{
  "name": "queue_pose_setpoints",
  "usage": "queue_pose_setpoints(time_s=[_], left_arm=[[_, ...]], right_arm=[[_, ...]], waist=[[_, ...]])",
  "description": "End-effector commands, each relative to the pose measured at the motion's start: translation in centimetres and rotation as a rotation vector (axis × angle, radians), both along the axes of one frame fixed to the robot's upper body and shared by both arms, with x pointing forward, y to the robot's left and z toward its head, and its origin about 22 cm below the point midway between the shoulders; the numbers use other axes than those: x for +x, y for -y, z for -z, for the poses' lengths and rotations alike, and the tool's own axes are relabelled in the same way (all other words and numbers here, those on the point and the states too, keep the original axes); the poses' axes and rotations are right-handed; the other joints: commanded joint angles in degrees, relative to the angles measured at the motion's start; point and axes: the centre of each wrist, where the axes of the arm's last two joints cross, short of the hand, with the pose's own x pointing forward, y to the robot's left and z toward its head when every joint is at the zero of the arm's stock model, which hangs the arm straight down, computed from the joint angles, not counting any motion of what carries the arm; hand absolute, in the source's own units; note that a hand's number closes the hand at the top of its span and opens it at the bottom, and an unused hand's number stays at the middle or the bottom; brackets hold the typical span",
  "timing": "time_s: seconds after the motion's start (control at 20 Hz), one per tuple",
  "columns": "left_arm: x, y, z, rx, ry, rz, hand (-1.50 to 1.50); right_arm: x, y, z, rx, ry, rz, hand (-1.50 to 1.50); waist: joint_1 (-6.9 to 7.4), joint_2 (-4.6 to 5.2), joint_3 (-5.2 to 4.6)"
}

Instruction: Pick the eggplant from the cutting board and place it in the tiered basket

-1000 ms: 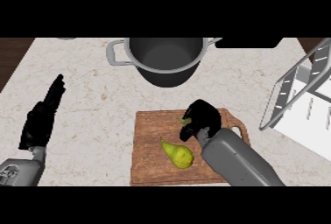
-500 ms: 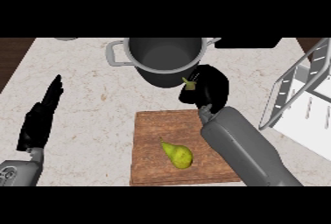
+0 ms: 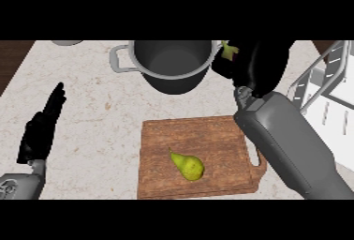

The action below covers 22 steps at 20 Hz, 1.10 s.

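The eggplant (image 3: 230,50) is held in the right hand (image 3: 259,63), off the cutting board (image 3: 221,136) and beyond its far right corner. Only the green stem end and a small dark part of the eggplant are seen, at the hand's left side, just beside the rim of the pot (image 3: 169,61); the rest is hidden by the hand. The fingers of the right hand are curled round the eggplant. The right forearm (image 3: 287,140) is laid across the right edge of the cutting board, from the view's lower right up to the hand.

The tiered basket (image 3: 325,82) is seen to the right of the cutting board, at the view's right edge, as white wire bars over a white surface. The right hand is near its left side but not over it.

A pear (image 3: 188,165) lies on the cutting board, near its front middle. The pot, grey with a side handle, stands on the counter (image 3: 104,108) beyond the far edge of the cutting board.

The left hand (image 3: 43,129) rests well to the left of the cutting board, with fingers straight and holding nothing.
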Motion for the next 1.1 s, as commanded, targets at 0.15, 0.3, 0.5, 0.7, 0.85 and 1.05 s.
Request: queue_pose_setpoints(time_s=[0.15, 0.3, 0.5, 0.7, 0.85, 1.05], left_arm=[[-0.4, -1.0, -0.4, 0.001, -0.01, 0.011, 0.0], [0.6, 0.3, -1.0, -0.005, 0.008, 0.014, 0.0], [0.0, 1.4, 0.4, -0.012, 0.008, 0.005, 0.0], [-0.4, 1.4, 0.2, -0.009, 0.016, 0.016, 0.0], [-0.2, -0.1, 0.2, 0.001, 0.014, 0.013, 0.0], [-0.1, -0.4, 0.3, -0.01, -0.01, 0.009, 0.0]], right_arm=[[-0.7, 2.5, -5.1, -0.077, -0.076, 0.241, 1.5], [-1.8, 4.2, -6.4, 0.005, -0.061, 0.205, 1.5], [-1.6, 8.4, -7.5, -0.03, -0.103, 0.189, 1.5], [-1.5, 12.0, -5.5, -0.104, -0.125, 0.227, 1.5], [-1.0, 13.3, -4.3, -0.209, -0.169, 0.319, 1.5], [-0.5, 15.9, -6.4, -0.359, -0.26, 0.436, 1.5]], waist=[[0.5, 0.19, 0.02], [0.49, 0.4, 0.07], [0.64, 0.55, 0.07], [1.06, 0.69, 0.09], [1.06, 0.74, 0.06], [1.02, 0.63, 0.0]])
